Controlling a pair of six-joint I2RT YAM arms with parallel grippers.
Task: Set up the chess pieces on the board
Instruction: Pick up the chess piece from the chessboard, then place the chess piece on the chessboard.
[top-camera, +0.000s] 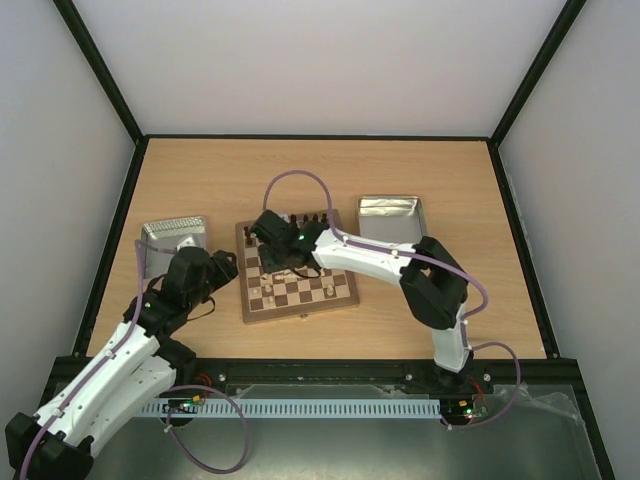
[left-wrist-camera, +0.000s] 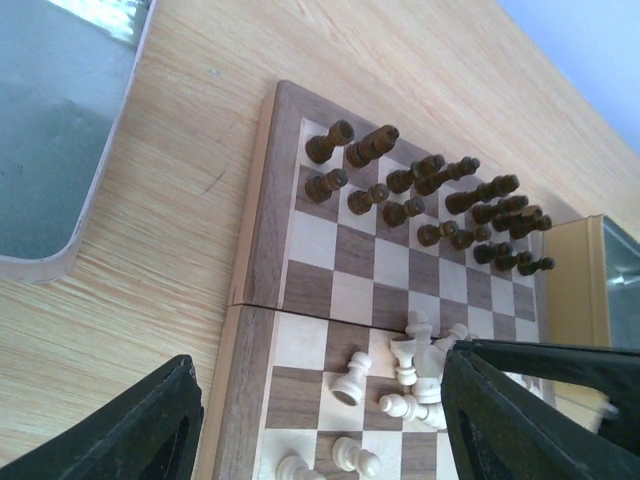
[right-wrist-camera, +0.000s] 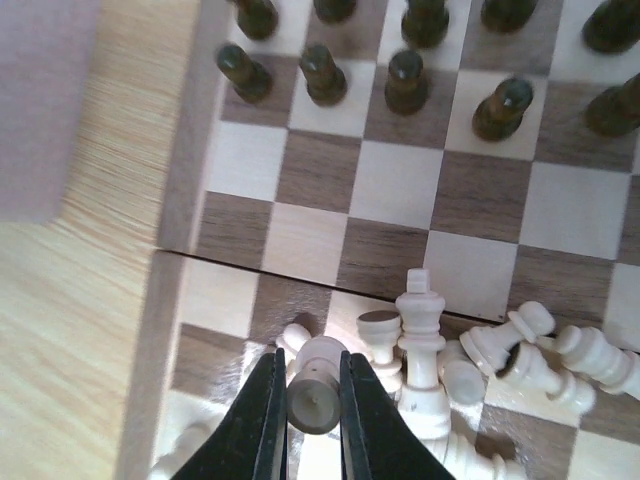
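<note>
The board (top-camera: 300, 312) lies mid-table with dark chessmen (right-wrist-camera: 405, 80) standing in its far rows. Several pale chess pieces (right-wrist-camera: 520, 360) lie tumbled in a heap on the near squares, and a pale king (right-wrist-camera: 420, 325) lies among them. In the right wrist view my right gripper (right-wrist-camera: 310, 356) is shut on one small pale piece (right-wrist-camera: 314, 400), whose round base faces the camera, just above the heap near the board's left side. My left gripper (left-wrist-camera: 320, 360) hangs open by the middle of the board's left edge, its black fingers (left-wrist-camera: 150, 425) wide apart and touching none of the fallen pale pieces (left-wrist-camera: 352, 380).
A metal tin (top-camera: 175, 235) sits left of the board and another tin (top-camera: 390, 217) at its far right. The right arm (top-camera: 380, 258) reaches across the board from the right. Black frame rails border the wooden table.
</note>
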